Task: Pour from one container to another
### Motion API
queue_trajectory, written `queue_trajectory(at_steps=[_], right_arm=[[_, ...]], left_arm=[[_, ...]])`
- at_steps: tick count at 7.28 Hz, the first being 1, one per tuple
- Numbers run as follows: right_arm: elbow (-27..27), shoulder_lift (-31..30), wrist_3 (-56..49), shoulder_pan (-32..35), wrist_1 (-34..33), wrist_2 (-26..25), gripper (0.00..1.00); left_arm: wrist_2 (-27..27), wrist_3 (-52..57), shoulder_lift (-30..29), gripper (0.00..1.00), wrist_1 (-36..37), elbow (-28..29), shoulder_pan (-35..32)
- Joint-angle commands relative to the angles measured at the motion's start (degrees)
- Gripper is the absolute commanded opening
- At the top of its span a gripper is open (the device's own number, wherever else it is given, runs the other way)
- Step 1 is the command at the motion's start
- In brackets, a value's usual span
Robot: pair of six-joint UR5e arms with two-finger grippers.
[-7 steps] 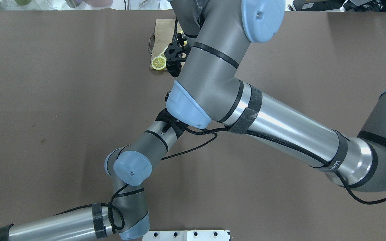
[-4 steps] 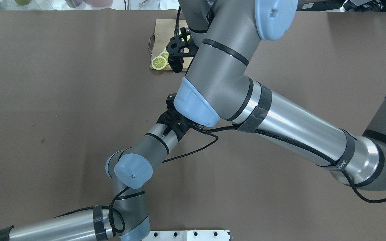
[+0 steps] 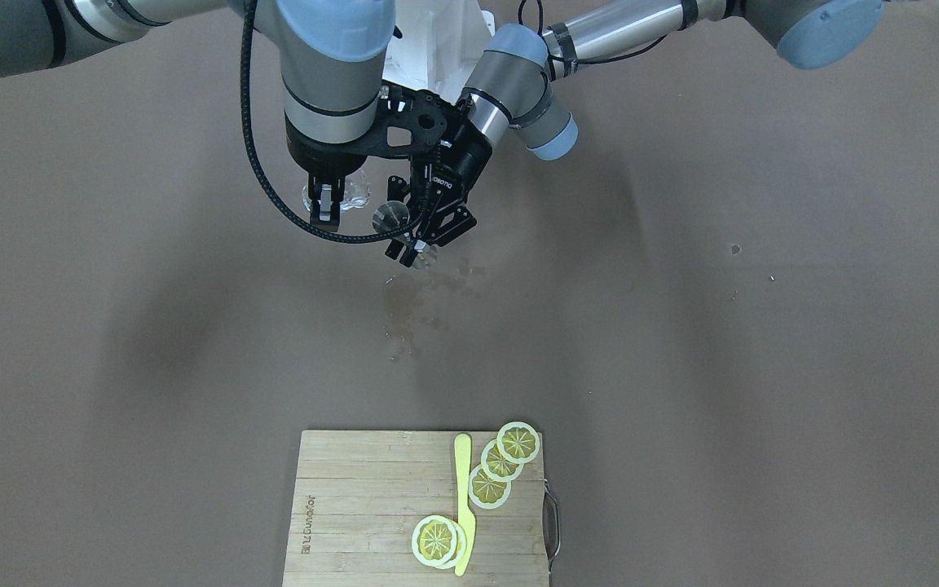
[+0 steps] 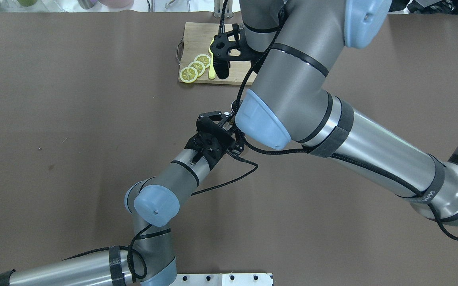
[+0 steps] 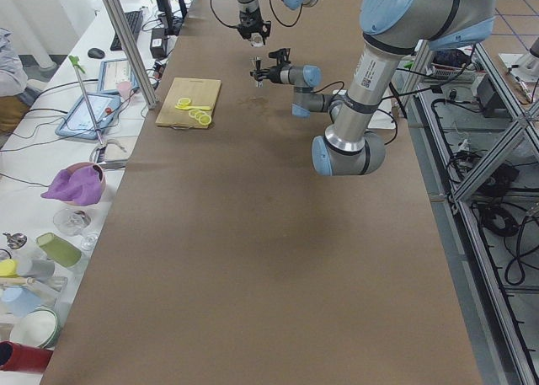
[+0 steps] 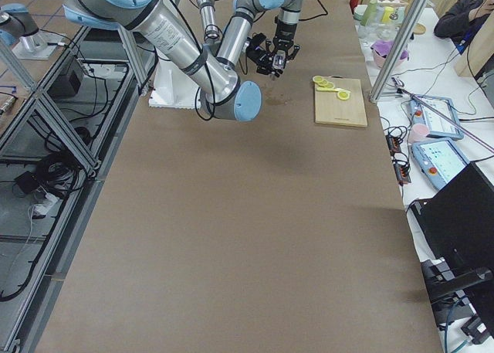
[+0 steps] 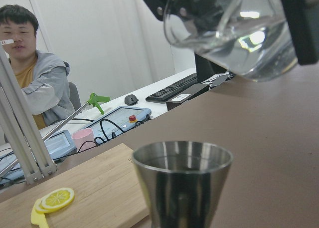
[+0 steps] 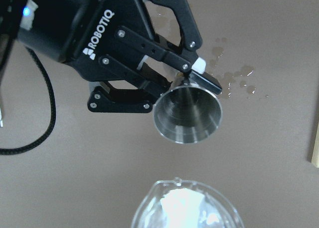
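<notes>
Left arm's stretched low over mid-table, its left gripper pinched tight on the narrow lower part of the steel cup, mouth up. Right arm bends in from above, wrist pointing down, right gripper closed around the glass. There's clear liquid inside, and it's tipped just above and beside the cup. From overhead the right arm's wrist covers both vessels. The glass is cut off in both wrist views, and so is the cup's foot. Wet spots lie nearby.
</notes>
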Motion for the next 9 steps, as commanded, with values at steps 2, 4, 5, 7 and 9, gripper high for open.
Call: queue_trajectory(at_steps=[2, 4, 5, 7, 9], right_arm=[[5.44, -6.14, 0.09, 3.60, 8.18, 2.10, 0.00], [8.62, -10.36, 0.09, 5.53, 13.63, 2.72, 0.00], [8.98, -12.47, 0.09, 6.67, 17.23, 3.25, 0.00], [11.00, -17.65, 0.09, 9.05, 23.39, 5.79, 0.00], [10.92, -22.48, 5.49, 9.59, 32.67, 6.76, 0.00]], left_arm=[[0.19, 0.18, 2.17, 0.00, -4.64, -0.18, -0.08], [0.19, 0.18, 2.53, 0.00, -4.83, -0.18, -0.34], [0.10, 0.27, 3.66, 0.00, -6.05, -0.26, -0.52], [0.10, 0.45, 7.87, 0.00, -7.99, -3.67, -0.61], [0.18, 0.54, 10.16, 0.00, -8.08, -4.30, -3.14]])
